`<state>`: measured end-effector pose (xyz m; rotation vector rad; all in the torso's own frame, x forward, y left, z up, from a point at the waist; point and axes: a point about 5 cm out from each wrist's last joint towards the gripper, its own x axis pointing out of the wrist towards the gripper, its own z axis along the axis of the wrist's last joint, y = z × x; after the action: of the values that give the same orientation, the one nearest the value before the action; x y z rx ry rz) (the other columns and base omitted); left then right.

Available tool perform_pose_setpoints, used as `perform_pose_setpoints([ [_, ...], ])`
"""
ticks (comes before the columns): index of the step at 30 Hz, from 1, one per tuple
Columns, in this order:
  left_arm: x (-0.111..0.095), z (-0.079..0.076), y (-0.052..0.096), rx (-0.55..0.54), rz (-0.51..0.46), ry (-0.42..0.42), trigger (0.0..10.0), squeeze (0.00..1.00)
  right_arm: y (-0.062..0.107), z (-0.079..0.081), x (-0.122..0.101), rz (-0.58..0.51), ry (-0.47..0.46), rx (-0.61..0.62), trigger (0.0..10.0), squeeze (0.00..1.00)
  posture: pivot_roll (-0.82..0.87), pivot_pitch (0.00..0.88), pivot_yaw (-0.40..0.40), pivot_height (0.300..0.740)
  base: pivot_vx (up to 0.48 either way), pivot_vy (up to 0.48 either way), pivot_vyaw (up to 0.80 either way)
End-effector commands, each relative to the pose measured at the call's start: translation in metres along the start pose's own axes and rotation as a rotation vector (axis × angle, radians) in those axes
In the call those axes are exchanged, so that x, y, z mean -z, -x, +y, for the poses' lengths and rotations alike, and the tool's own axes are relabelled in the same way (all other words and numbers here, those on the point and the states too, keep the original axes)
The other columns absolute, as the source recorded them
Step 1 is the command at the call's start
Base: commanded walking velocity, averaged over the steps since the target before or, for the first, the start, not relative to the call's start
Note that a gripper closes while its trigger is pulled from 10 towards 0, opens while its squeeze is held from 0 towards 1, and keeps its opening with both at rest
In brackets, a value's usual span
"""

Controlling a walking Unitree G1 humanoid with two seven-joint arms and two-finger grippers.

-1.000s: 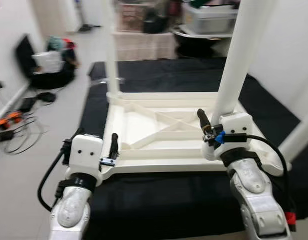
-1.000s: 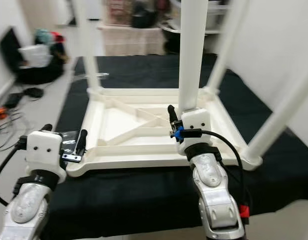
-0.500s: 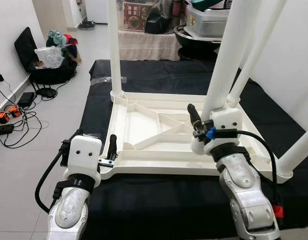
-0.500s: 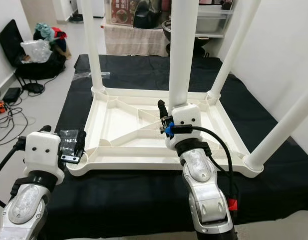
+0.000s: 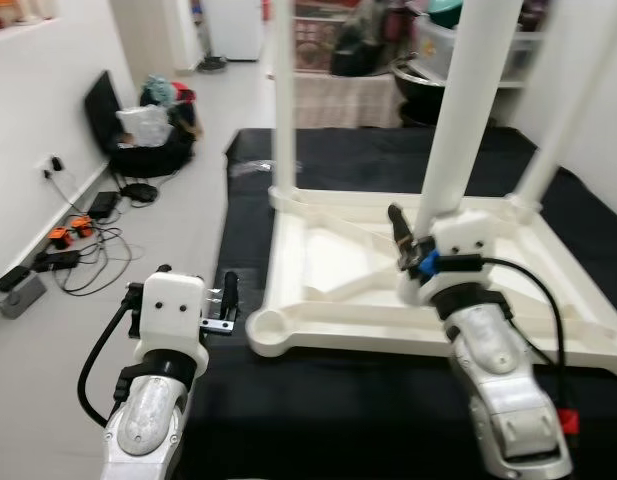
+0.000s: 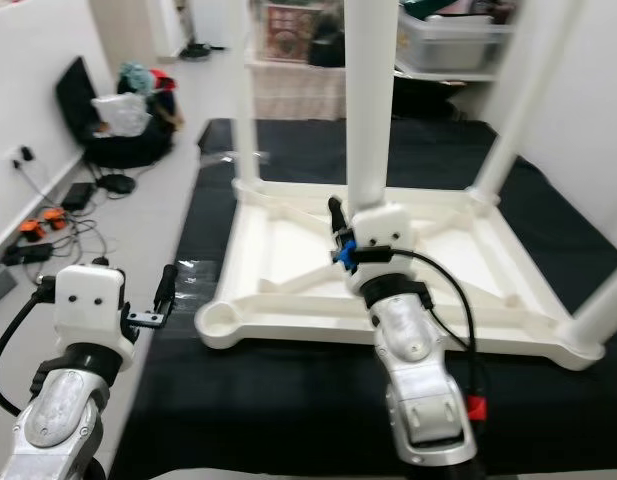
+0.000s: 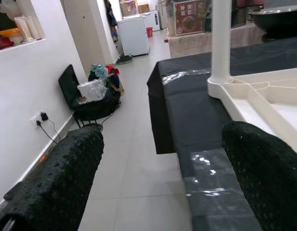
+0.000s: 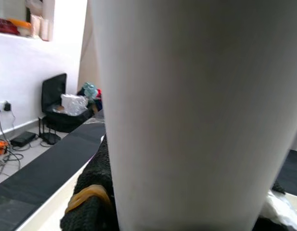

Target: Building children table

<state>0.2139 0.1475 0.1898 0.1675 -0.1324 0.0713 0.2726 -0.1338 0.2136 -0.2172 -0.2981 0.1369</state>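
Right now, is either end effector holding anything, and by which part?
The right end effector holds a loose white table leg near its lower end, over the upturned tabletop. The left end effector is open and holds nothing.

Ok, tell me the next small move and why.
Probably carry the white cylindrical plastic leg, held by the right gripper, toward the empty round corner socket of the upturned white plastic tabletop; that near corner has no leg. Left gripper waits open beside it.

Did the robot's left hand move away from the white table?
Yes. The left gripper was above the upside-down table's near left corner before. Now it is off to the left of that corner, with black mat between them.
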Motion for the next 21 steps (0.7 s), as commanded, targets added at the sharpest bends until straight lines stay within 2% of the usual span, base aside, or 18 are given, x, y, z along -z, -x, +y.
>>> perform_pose_setpoints([
  [1,-0.0006,-0.0031,0.0002,0.007,0.009,0.010,10.0,0.00,0.0023,-0.0090,0.0002,0.013,0.005,0.041,10.0,0.00,0.02,0.079,-0.056,0.740,0.000,0.000,0.00],
  [16,-0.0043,-0.0002,-0.0014,-0.023,0.017,0.029,10.0,0.00,0.0009,-0.0117,-0.0028,0.015,-0.007,0.049,10.0,0.00,0.02,0.092,-0.066,0.740,0.000,0.000,0.00],
  [18,-0.0046,0.0020,-0.0028,-0.038,0.023,0.012,10.0,0.00,0.0008,-0.0116,-0.0032,0.016,-0.002,0.047,10.0,0.00,0.02,0.094,-0.066,0.740,0.000,-0.368,0.00],
  [21,-0.0052,0.0033,-0.0046,-0.053,0.026,0.032,10.0,0.00,0.0005,-0.0121,-0.0038,0.017,-0.002,0.047,10.0,0.00,0.02,0.091,-0.068,0.740,0.000,-0.433,0.00],
])
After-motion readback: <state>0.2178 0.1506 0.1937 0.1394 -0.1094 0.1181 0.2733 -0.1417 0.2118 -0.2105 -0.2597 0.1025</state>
